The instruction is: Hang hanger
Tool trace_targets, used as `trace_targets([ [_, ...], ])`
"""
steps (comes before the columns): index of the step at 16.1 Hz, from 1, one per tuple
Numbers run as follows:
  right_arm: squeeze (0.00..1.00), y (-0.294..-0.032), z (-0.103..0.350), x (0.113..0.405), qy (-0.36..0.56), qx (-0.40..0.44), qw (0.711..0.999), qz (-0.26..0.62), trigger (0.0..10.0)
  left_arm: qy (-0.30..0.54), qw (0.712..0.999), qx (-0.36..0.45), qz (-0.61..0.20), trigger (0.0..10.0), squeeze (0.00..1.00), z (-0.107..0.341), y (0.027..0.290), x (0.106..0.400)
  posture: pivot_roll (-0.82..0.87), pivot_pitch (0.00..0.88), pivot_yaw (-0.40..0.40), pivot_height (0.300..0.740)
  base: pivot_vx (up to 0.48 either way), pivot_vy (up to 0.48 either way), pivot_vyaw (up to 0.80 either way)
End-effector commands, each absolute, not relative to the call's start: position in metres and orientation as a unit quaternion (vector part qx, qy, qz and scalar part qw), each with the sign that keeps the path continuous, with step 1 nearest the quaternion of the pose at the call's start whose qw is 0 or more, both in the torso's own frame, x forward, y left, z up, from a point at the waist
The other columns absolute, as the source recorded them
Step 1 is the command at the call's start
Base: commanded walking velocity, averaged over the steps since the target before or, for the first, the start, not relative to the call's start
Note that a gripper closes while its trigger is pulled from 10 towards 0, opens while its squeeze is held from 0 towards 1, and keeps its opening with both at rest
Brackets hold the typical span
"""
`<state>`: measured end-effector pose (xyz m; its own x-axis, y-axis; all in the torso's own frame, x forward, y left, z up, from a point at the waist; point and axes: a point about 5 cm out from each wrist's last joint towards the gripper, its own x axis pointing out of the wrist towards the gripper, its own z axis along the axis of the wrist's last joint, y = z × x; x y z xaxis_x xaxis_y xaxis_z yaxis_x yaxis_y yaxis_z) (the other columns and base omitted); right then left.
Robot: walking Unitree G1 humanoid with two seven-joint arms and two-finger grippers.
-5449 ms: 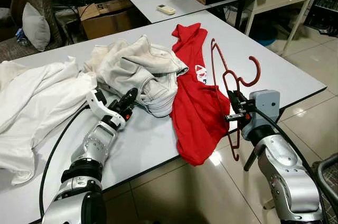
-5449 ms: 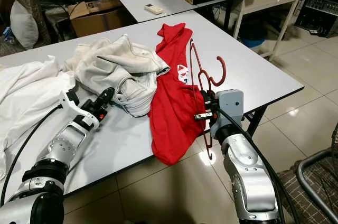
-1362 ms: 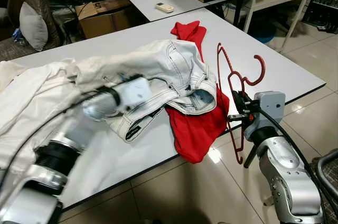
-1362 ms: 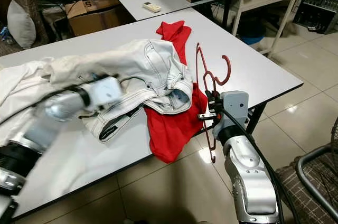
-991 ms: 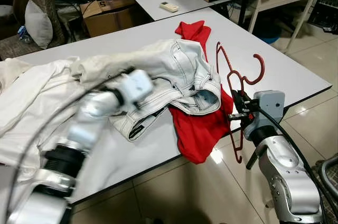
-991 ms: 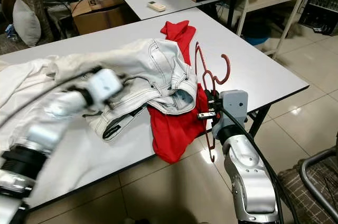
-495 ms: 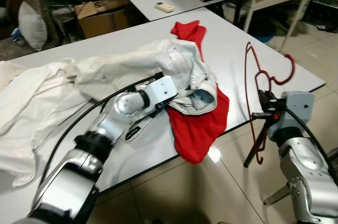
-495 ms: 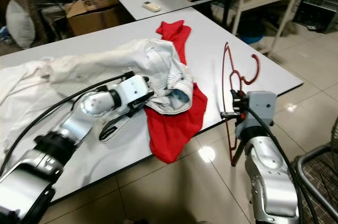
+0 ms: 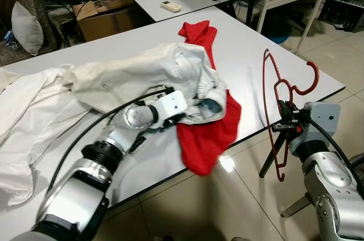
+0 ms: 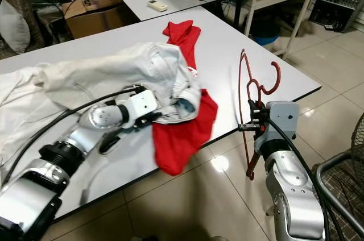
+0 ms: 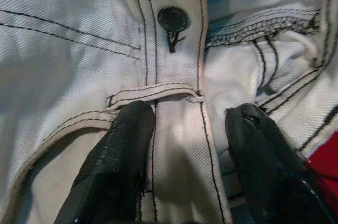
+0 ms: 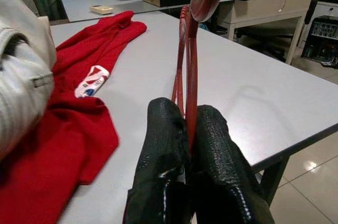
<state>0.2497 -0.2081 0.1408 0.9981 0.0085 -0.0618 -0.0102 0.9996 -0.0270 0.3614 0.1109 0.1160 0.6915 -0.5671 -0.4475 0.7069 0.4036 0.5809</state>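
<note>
**Red hanger held off the table edge, jeans under the left pincer**

At about 4 o'clock in the head views, the right pincer [image 9: 282,127] is clenched on the red hanger [image 9: 278,107], holding it upright just off the table [image 9: 256,62] edge, hook topmost. The right wrist view shows both black fingers [image 12: 161,145] pressed together around the hanger's thin bars.

Near centre, the left pincer [image 11: 185,145] rests on the white jeans [image 9: 153,73], its fingers spread apart on either side of a belt loop below a dark metal button [image 11: 173,19], a detail the head views miss. The red shirt [image 9: 213,121] lies under the jeans, draping over the near edge; its white patch [image 12: 91,81] bears print too small to read.

At 11 o'clock, a cardboard box [image 9: 108,16] stands beyond the table; its lettering is illegible.
</note>
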Motion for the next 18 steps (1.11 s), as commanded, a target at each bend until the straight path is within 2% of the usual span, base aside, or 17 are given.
trace_targets([
  [1, 0.0, -0.205, 0.143, 0.252, 0.03, -0.011, 0.999, 0.013, 10.0, 0.115, 0.832, 0.41, -0.355, 10.0, 0.0, 0.113, 0.126, 0.365, -0.23, 0.043, 0.108, 0.74, 0.0, 0.0, 0.0],
  [3, 0.0, -0.203, 0.144, 0.253, 0.03, -0.011, 0.999, 0.017, 10.0, 0.124, 0.837, 0.409, -0.341, 10.0, 0.0, 0.114, 0.13, 0.366, -0.23, 0.042, 0.107, 0.74, 0.0, 0.0, 0.0],
  [4, 0.0, -0.202, 0.144, 0.253, 0.03, -0.011, 0.999, 0.019, 10.0, 0.132, 0.838, 0.415, -0.329, 6.5, 0.0, 0.111, 0.133, 0.367, -0.23, 0.039, 0.109, 0.74, 0.0, 0.0, 0.0],
  [5, 0.0, -0.202, 0.144, 0.253, 0.029, -0.011, 0.999, 0.019, 10.0, 0.136, 0.842, 0.413, -0.318, 3.6, 0.0, 0.11, 0.135, 0.368, -0.23, 0.037, 0.111, 0.74, 0.0, 0.0, 0.0],
  [6, 0.0, -0.203, 0.144, 0.253, 0.029, -0.011, 0.999, 0.018, 10.0, 0.136, 0.844, 0.413, -0.313, 2.6, 0.0, 0.11, 0.136, 0.369, -0.23, 0.037, 0.111, 0.74, 0.0, 0.0, 0.0],
  [7, 0.0, -0.203, 0.145, 0.253, 0.028, -0.011, 0.999, 0.018, 10.0, 0.132, 0.849, 0.413, -0.303, 0.4, 0.0, 0.113, 0.136, 0.371, -0.23, 0.033, 0.111, 0.74, 0.0, 0.0, 0.0],
  [8, 0.0, -0.203, 0.145, 0.253, 0.028, -0.01, 0.999, 0.017, 10.0, 0.131, 0.849, 0.415, -0.3, 0.0, 0.0, 0.114, 0.137, 0.371, -0.23, 0.032, 0.112, 0.74, 0.0, 0.0, 0.0],
  [14, 0.0, -0.202, 0.144, 0.253, 0.026, -0.01, 0.999, 0.021, 10.0, 0.138, 0.854, 0.415, -0.282, 0.0, 0.0, 0.116, 0.143, 0.374, -0.23, 0.024, 0.113, 0.74, 0.0, 0.0, 0.0],
  [18, 0.0, -0.201, 0.144, 0.254, 0.025, -0.01, 0.999, 0.023, 10.0, 0.124, 0.865, 0.379, -0.306, 0.0, 0.0, 0.127, 0.138, 0.376, -0.22, 0.019, 0.113, 0.74, 0.0, 0.0, 0.0],
])
